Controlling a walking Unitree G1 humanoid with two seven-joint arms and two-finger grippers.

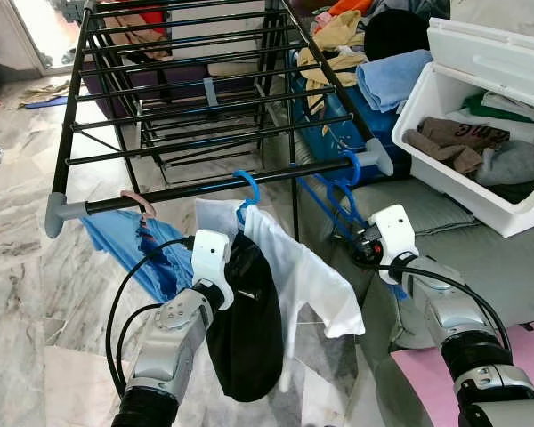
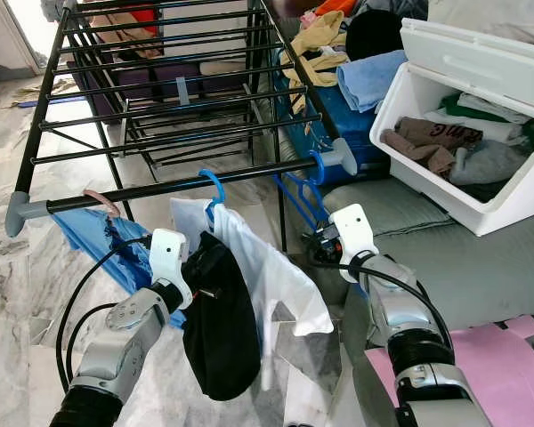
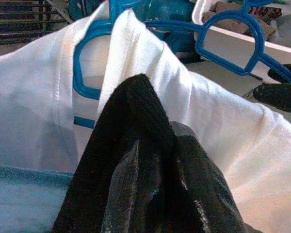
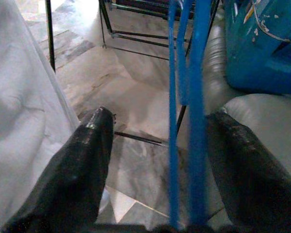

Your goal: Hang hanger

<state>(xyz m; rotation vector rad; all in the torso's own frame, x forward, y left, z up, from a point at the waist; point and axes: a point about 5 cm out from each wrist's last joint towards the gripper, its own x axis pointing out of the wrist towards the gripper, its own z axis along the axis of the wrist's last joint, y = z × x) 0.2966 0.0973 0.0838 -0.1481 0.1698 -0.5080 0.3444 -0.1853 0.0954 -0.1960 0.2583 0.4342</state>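
A blue hanger (image 1: 246, 190) carrying a white shirt (image 1: 307, 276) hangs by its hook on the front bar of the black drying rack (image 1: 205, 182). My left gripper (image 3: 160, 160) is just below that bar, against the shirt, its fingers pressed together with a black garment (image 1: 245, 329) draped from them. Further blue hangers (image 1: 341, 203) dangle from the bar's right end. My right gripper (image 4: 160, 116) is open, with one finger on each side of the thin blue hanger rods (image 4: 186, 97). A pink hanger (image 1: 141, 205) at the bar's left end holds a blue garment (image 1: 116, 240).
An open white bin (image 1: 432, 102) of clothes sits on a grey cushion (image 1: 427, 209) at the right. To the right of the rack stands a blue tub (image 1: 338, 133) heaped with clothes. The floor is marble tile, with a pink mat (image 1: 427, 391) at the lower right.
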